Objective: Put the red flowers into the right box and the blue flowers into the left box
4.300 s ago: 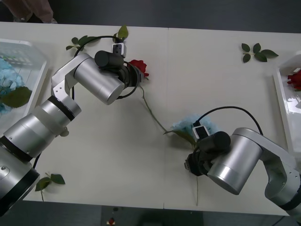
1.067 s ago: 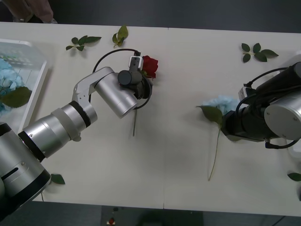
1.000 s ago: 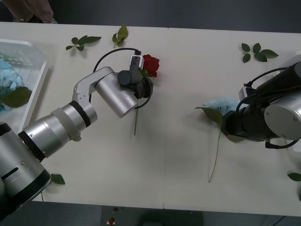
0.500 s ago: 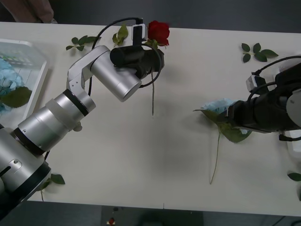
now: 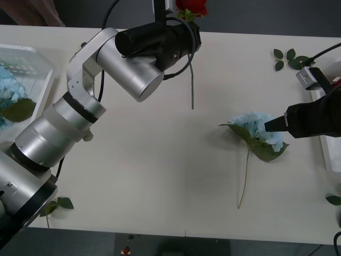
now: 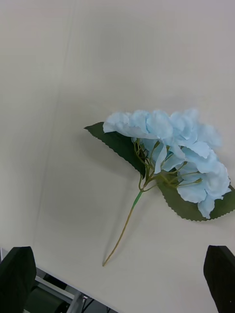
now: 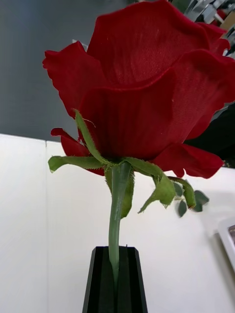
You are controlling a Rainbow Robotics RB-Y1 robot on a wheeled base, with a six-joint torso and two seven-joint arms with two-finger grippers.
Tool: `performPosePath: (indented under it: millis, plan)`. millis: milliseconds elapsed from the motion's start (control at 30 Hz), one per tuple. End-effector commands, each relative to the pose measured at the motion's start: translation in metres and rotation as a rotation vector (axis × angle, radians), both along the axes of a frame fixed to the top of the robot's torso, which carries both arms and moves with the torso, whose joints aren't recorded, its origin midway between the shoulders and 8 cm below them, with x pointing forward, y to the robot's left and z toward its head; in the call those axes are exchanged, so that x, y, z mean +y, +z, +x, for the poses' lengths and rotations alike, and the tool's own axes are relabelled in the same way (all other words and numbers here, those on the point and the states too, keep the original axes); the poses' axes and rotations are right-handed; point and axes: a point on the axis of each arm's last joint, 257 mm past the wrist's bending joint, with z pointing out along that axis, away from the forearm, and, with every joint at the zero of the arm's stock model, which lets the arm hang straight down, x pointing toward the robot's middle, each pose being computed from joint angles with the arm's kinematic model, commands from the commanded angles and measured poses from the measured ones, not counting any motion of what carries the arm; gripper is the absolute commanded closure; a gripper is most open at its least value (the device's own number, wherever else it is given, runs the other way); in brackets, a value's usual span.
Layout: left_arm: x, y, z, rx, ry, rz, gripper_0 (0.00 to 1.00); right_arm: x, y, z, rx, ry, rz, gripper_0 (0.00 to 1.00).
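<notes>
Rose (image 7: 147,93) sits clamped in the left gripper (image 7: 115,279), black fingers closed together on the green stem just under the head, w/ the bloom upright above them; in the front view the same red flower (image 5: 193,6) is at the far edge of the table (image 5: 160,170), its thin stem hanging down free below the gripper and not touching the surface. Right gripper (image 6: 117,279) is wide open and holds nothing, one black fingertip (image 6: 17,276) at each corner of its wrist view, hovering over a blue flower (image 6: 171,151) that lies flat on the table (head, two broad leaves and a bare stem all resting on the tabletop). From the front, that hydrangea (image 5: 258,130) is right of centre, stem pointing toward the near edge, w/ the right arm's dark tip just beside its head. Left box (image 5: 37,90) is at the table's left edge w/ blue blooms (image 5: 8,90) already inside. Right box (image 5: 322,128) shows as a white rim at the right edge, behind the arm. Loose leaf sprigs (image 5: 290,57) lie near the far right corner.
</notes>
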Motion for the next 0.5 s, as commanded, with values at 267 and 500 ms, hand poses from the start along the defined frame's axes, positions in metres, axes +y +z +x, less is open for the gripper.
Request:
performPosePath:
  millis: [267,500]
  plan:
    - [-0.058,0.113,-0.048,-0.118,-0.126,-0.209,1.0,0.029,0.065,-0.014,-0.156,0.212,0.142,0.0]
    - [-0.109,0.146,-0.079,-0.097,-0.207,-0.323,1.0,0.044,0.089,-0.026,-0.192,0.29,0.229,0.0]
